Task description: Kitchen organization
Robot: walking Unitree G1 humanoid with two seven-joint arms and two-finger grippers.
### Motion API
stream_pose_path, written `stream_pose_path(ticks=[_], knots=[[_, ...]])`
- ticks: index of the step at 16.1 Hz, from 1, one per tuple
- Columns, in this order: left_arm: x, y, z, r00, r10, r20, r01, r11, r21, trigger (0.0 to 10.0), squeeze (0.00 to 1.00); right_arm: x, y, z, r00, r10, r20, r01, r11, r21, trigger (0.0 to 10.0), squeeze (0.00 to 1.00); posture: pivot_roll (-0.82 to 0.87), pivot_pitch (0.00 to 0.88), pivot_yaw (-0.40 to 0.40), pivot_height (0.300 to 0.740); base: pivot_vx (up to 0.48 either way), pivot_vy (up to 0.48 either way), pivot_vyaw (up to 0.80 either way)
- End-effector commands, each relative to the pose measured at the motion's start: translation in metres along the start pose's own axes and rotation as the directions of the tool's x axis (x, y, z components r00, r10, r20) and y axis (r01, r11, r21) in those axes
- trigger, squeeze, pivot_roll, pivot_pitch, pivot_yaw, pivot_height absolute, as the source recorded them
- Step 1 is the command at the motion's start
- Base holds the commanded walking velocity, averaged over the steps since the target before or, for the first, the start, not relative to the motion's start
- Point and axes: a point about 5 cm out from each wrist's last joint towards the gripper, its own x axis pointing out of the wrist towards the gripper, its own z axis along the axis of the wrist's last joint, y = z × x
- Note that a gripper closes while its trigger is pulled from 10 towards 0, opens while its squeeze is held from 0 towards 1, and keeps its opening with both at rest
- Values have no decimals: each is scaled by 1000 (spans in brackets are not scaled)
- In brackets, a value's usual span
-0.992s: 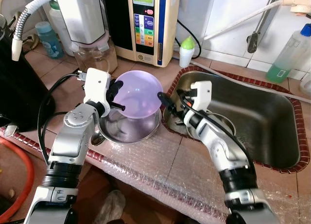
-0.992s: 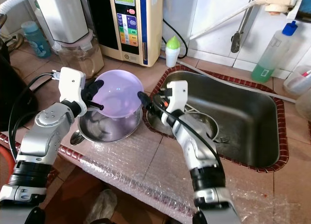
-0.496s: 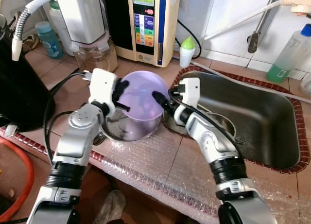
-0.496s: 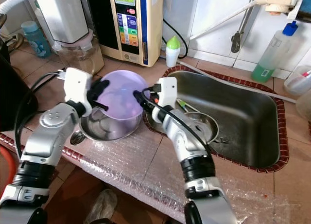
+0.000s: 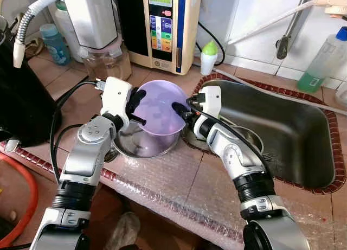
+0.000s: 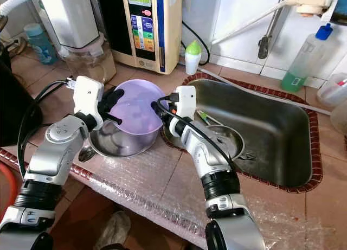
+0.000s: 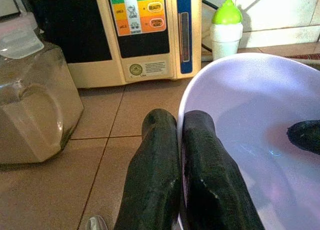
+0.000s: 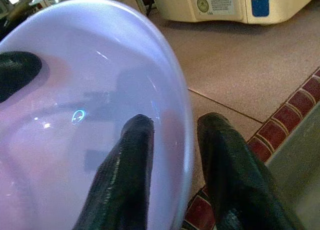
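A translucent purple bowl (image 5: 158, 106) hangs tilted just above a steel bowl (image 5: 142, 147) on the tiled counter. My left gripper (image 5: 137, 109) is shut on the purple bowl's left rim; in the left wrist view its fingers (image 7: 159, 140) pinch the rim tightly. My right gripper (image 5: 179, 110) is at the opposite rim. In the right wrist view its fingers (image 8: 132, 150) straddle that rim (image 8: 182, 115), one inside and one outside, with a gap on each side.
A steel sink (image 5: 295, 125) with a red brick edge lies to the right, holding a steel dish (image 5: 250, 140). A water ionizer (image 5: 162, 22), a glass jar (image 5: 105, 63) and a green-capped bottle (image 5: 209, 57) stand behind. Bubble wrap (image 5: 179, 185) covers the counter's front edge.
My right gripper has shifted slightly at the purple bowl's right rim. The bowl has sunk slightly toward the steel bowl; the left gripper keeps its hold.
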Motion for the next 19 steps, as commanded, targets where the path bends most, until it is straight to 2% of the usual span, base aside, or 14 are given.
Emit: stream_pose_path(ticks=[1, 2, 4, 8, 9, 10, 11, 12, 19], knots=[[2, 2, 9, 999, 3, 34, -4, 1000, 24, 0, 0, -1, -8, -2, 999, -39, -23, 39, 999, -2, 0, 0, -3, 0, 25, 740, 0, 0, 0], [2, 2, 9, 999, 1, 34, -3, 999, 44, 1608, 0, -1, -9, 0, 999, -52, -10, 52, 999, -3, 0, 0, -3, 0, 25, 740, 0, 0, 0], [2, 0, 10, 999, -4, 40, 1, 998, 61, 2392, 0, -1, -10, 0, 998, -54, -11, 54, 998, -8, 0, 0, -6, 0, 23, 740, 0, 0, 0], [2, -2, 11, 999, -13, 49, 8, 995, 97, 2431, 0, -2, -13, 0, 997, -73, -13, 73, 997, -12, 0, 0, -9, 0, 23, 740, 0, 0, 0], [2, -2, 10, 999, -15, 48, 10, 995, 96, 3804, 0, -2, -16, 1, 997, -81, -12, 81, 997, -13, 0, 0, -9, 0, 23, 740, 0, 0, 0], [2, -2, 10, 999, -16, 47, 11, 995, 97, 4706, 0, -2, -16, 2, 996, -84, -8, 84, 996, -13, 0, 0, -9, 0, 23, 740, 0, 0, 0], [2, -3, 10, 999, -21, 46, 16, 994, 104, 6314, 0, -2, -17, 5, 996, -88, 8, 88, 996, -8, 0, 0, -9, 0, 23, 740, 0, 0, 0], [2, -3, 10, 999, -21, 49, 16, 995, 101, 10000, 1000, -1, -18, 8, 995, -96, 32, 96, 995, 5, 0, 0, -9, 0, 23, 740, 0, 0, 0], [2, 1, 15, 997, 5, 82, -13, 994, 108, 10000, 1000, -1, -18, 11, 992, -110, 66, 107, 993, 48, 0, 0, -9, 0, 25, 740, 0, 0, 0]])
